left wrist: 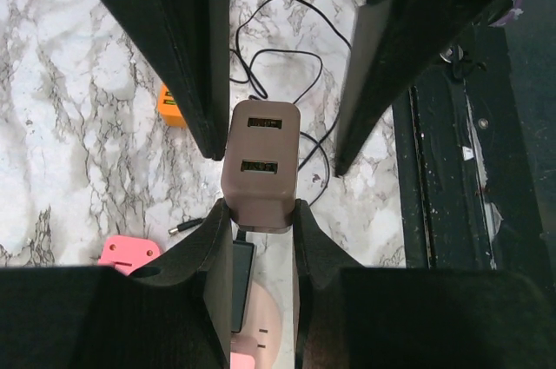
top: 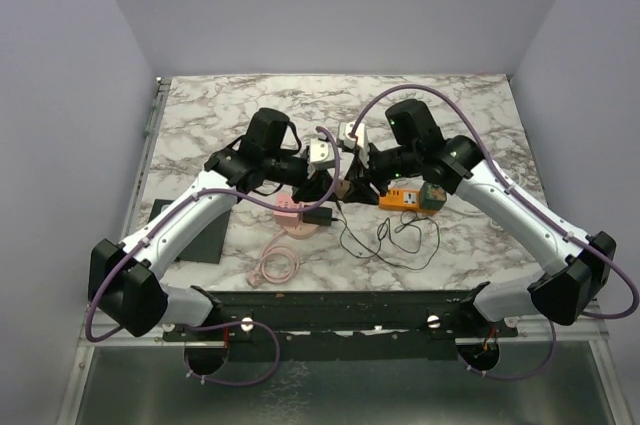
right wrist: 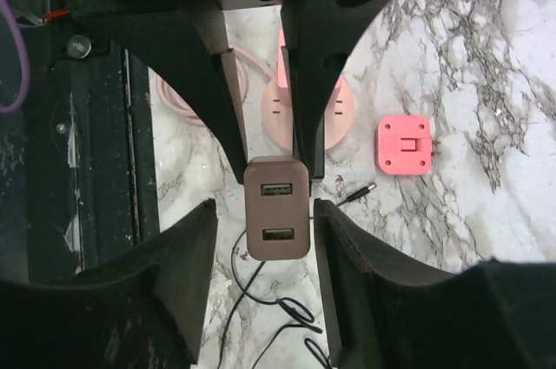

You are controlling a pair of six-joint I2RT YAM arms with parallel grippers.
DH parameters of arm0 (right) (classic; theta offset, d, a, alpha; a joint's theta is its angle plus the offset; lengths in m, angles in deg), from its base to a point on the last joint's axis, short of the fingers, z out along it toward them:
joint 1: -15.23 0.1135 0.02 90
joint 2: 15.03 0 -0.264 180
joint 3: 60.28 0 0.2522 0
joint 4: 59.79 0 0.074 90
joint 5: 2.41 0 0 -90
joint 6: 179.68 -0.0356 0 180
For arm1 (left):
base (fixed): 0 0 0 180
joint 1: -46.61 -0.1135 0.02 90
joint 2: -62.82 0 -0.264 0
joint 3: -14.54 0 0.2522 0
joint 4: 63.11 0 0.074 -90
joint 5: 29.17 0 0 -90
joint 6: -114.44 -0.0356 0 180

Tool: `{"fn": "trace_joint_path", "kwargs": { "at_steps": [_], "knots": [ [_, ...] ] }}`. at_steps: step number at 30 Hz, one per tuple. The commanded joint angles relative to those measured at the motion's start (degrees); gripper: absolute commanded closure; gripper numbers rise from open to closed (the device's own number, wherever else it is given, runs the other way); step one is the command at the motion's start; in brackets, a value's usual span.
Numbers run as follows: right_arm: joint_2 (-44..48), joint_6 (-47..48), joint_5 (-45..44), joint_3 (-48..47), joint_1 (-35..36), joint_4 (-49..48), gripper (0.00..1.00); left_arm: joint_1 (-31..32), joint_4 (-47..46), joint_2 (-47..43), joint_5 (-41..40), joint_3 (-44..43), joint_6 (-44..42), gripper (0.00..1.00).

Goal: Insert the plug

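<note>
1. While the left gripper (left wrist: 261, 213) pinches the brown plug (left wrist: 261, 165) off the marble table (top: 470, 115), the right gripper (right wrist: 265, 208) stands spread around the plug's ported end.
2. Seen from above, an orange strip (top: 410, 198) lies at 3 o'clock of the plug, black cable (top: 395, 240) at 5 o'clock, and a pink disc (right wrist: 340, 108) and pink adapter (right wrist: 404, 145) at 8 o'clock.
3. The plug's prongs are hidden, and it is unclear whether the right fingers (right wrist: 187, 247) touch it.
</note>
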Motion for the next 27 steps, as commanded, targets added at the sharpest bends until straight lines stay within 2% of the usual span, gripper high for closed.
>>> {"fn": "trace_joint_path", "kwargs": {
  "at_steps": [1, 5, 7, 8, 10, 11, 16, 20, 22, 23, 24, 25, 27],
  "knots": [
    [-0.4, 0.6, -2.7, 1.8, 0.6, -4.2, 0.51, 0.4, 1.0, -0.9, 3.4, -1.4, -1.5, 1.0],
    [-0.2, 0.6, -2.0, 2.4, 0.7, -5.4, 0.68, 0.5, 1.1, -1.6, 4.0, -1.3, -1.5, 1.0],
    [0.1, 0.0, -2.1, 3.1, 0.6, -6.6, 0.7, 0.6, 1.1, -1.7, 4.1, -1.2, -1.5, 1.0],
    [0.3, -0.1, -1.8, 3.4, 0.6, -7.0, 0.67, 0.7, 1.1, -1.8, 4.2, -1.1, -1.5, 1.0],
    [0.5, -0.2, -1.6, 3.9, 0.7, -7.9, 0.51, 0.9, 1.1, -1.8, 4.2, -0.9, -1.4, 1.0],
    [0.8, -0.6, -1.9, 4.5, 0.7, -8.9, 0.47, 0.9, 1.1, -1.9, 4.2, -0.8, -1.4, 1.0],
    [1.6, -0.2, -0.7, 5.8, 0.7, -11.2, 0.46, 1.0, 1.1, -2.8, 3.9, -0.3, -1.9, 1.0],
    [0.7, 0.0, 0.5, 4.5, 0.7, -9.0, 0.62, 1.0, 1.1, -3.0, 3.8, -0.4, -2.0, 1.0],
    [0.8, 0.3, 0.7, 4.3, 0.7, -8.3, 0.81, 1.0, 1.1, -3.0, 3.4, -0.3, -2.1, 1.0],
    [1.0, 0.1, 0.0, 4.4, 0.7, -8.3, 0.9, 1.1, 1.1, -3.0, 2.6, -0.2, -2.1, 0.9],
    [1.2, 0.1, -0.8, 4.4, 0.6, -7.9, 0.98, 1.1, 1.1, -2.9, 1.7, -0.1, -2.0, 0.69],
    [1.2, 0.7, -1.6, 4.3, 0.6, -6.8, 0.99, 1.1, 1.1, -3.0, 0.5, 0.1, -1.9, 0.46],
    [1.5, 2.6, -4.4, 4.5, 0.6, -4.5, 0.99, 1.1, 1.1, -3.6, -1.8, 0.9, -2.5, 0.11]
  ]
}}
